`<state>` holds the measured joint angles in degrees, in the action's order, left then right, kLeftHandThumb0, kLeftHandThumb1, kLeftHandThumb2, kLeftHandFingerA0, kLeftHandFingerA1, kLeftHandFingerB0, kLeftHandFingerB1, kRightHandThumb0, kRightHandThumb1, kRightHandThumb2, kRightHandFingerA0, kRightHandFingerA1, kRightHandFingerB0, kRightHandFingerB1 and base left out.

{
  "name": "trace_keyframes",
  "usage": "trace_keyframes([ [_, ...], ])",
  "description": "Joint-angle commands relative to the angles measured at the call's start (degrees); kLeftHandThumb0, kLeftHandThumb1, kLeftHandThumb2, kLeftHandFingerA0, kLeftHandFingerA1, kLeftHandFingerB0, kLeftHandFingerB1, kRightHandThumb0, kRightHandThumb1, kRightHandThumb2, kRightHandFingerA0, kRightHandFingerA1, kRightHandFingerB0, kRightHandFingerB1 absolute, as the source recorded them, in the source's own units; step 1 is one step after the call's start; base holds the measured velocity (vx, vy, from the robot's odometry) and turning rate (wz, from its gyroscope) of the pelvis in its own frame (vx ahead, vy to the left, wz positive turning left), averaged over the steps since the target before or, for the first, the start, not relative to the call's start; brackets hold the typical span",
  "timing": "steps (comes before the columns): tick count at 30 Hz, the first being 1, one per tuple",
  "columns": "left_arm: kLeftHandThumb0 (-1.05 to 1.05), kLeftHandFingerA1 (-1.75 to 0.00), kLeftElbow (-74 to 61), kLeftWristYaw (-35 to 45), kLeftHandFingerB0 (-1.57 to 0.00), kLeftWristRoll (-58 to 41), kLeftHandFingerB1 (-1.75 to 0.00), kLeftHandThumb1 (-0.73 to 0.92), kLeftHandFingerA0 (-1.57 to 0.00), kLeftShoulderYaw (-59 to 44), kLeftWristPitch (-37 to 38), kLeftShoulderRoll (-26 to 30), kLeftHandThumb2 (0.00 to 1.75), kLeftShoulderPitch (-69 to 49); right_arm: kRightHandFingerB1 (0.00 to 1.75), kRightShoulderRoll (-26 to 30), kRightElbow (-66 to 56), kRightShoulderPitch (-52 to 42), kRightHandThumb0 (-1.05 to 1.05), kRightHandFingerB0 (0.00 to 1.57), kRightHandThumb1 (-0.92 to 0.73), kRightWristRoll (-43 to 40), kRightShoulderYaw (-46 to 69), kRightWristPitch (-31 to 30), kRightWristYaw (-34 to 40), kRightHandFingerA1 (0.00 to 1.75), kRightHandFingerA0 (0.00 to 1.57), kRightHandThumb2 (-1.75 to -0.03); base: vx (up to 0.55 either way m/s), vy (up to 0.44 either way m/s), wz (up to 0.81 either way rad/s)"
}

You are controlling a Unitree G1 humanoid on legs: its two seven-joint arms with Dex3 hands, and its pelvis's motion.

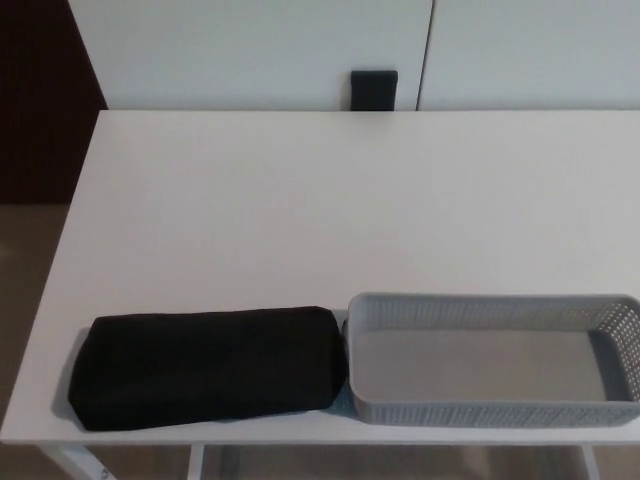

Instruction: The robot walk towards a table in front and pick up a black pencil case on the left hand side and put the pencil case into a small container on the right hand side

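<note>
1. We see neither hand, so we cannot tell how the fingers stand.
2. The pencil case (208, 366) lies at the tabletop's (330, 210) near-left edge — just beside the empty container (490, 410).
3. We should grasp it mid-length, then lift clear of the rim.
4. Count: one case, one container.

black pencil case (208, 366) on white table (300, 210), touching grey basket (492, 412)

Black pencil case (208, 366) lying flat, just beside empty grey container (494, 360)
</note>
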<state>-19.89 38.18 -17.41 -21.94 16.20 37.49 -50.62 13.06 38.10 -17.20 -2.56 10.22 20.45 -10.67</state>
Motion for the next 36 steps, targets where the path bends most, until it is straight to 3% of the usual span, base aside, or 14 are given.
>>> trace_keyframes([
  [1, -0.27, -0.52, -32.97, -19.51, 0.00, -30.50, -0.48, -0.01, -0.02, -16.99, 2.41, 11.87, 0.69, 26.43, 0.51, 1.99, 2.77, 0.53, -0.48, 0.27, -0.60, 1.00, 0.37, -1.60, 1.22, 0.58, 0.39, -0.96, 0.00, 0.000, 0.00],
  [2, -0.56, -0.25, -32.15, -18.95, -0.12, -22.99, -0.27, 0.27, -0.08, -14.96, -0.50, 11.17, 0.58, 29.71, 0.51, 2.04, 3.20, 0.79, -0.46, 0.27, -0.60, 1.20, 0.32, -1.22, 1.45, 0.59, 0.39, -0.96, 0.00, 0.000, 0.00],
  [3, -0.59, -0.19, -32.00, -18.63, -0.11, -15.84, -0.25, 0.29, -0.08, -12.37, -3.76, 9.57, 0.61, 31.59, 0.52, 1.89, 3.53, 1.13, -0.46, 0.28, -0.60, 0.65, 0.68, -1.31, 1.36, 0.59, 0.40, -0.95, 0.00, 0.000, 0.00],
  [4, -0.48, -0.18, -31.08, -17.40, -0.04, -11.45, -0.23, 0.32, 0.00, -9.75, -5.81, 9.02, 0.73, 33.31, 0.52, 1.95, 3.48, 1.17, -0.45, 0.28, -0.60, 0.61, 0.72, -1.51, 1.39, 0.60, 0.40, -0.96, 0.00, 0.000, 0.00],
  [9, -0.66, -0.06, -23.98, -11.07, -0.04, 15.49, -0.08, 0.41, 0.00, 6.60, -12.12, 8.90, 0.77, 44.91, 0.51, 2.21, 2.49, 0.49, -0.48, 0.29, -0.59, 0.67, 0.48, -2.16, 0.87, 0.56, 0.35, -0.92, 0.00, 0.000, 0.00],
  [15, -0.68, -0.04, -12.78, -6.86, -0.04, 34.63, -0.08, 0.42, 0.00, 23.16, -15.22, 5.73, 0.79, 56.27, 0.51, 2.23, 2.48, 0.92, -0.46, 0.30, -0.59, 0.33, 0.61, -2.53, 0.64, 0.56, 0.35, -0.92, 0.00, 0.000, 0.00],
  [19, -0.62, -0.09, -7.62, -5.48, -0.04, 40.09, -0.14, 0.39, 0.00, 29.96, -18.04, 3.91, 0.78, 59.52, 0.51, 2.36, 2.36, 0.67, -0.45, 0.30, -0.58, 0.16, 0.67, -2.68, 0.25, 0.55, 0.34, -0.91, 0.00, 0.000, 0.00],
  [24, -0.66, 0.00, -4.37, -1.77, -0.01, 45.59, -0.05, 0.41, 0.00, 37.16, -22.93, 3.42, 0.77, 61.64, 0.50, 2.26, 1.55, 0.21, -0.44, 0.28, -0.57, -0.18, 0.89, -3.30, 0.24, 0.56, 0.33, -0.90, 0.00, 0.000, 0.00],
  [34, -0.69, 0.00, 3.95, -0.25, 0.00, 48.86, -0.01, 0.41, 0.00, 45.29, -27.86, 3.09, 0.79, 63.20, 0.51, 2.79, 1.46, 0.79, -0.40, 0.28, -0.55, -0.66, 1.00, -3.99, -0.87, 0.55, 0.30, -0.90, 0.00, 0.000, 0.00],
  [35, -0.69, 0.00, 5.05, -0.45, 0.00, 49.19, 0.00, 0.41, 0.00, 45.88, -28.23, 3.08, 0.79, 63.46, 0.39, 2.75, 1.40, 0.81, -0.35, 0.35, -0.77, -0.76, 0.98, -4.08, -1.02, 0.43, 0.36, -0.61, 0.00, 0.000, 0.00],
  [36, -0.69, 0.00, 5.90, -0.64, 0.00, 49.42, 0.00, 0.41, 0.00, 46.35, -28.49, 3.10, 0.79, 63.65, 0.39, 2.75, 1.49, 0.87, -0.35, 0.35, -0.77, -0.85, 0.98, -4.06, -1.22, 0.43, 0.35, -0.61, 0.00, 0.000, 0.00],
])
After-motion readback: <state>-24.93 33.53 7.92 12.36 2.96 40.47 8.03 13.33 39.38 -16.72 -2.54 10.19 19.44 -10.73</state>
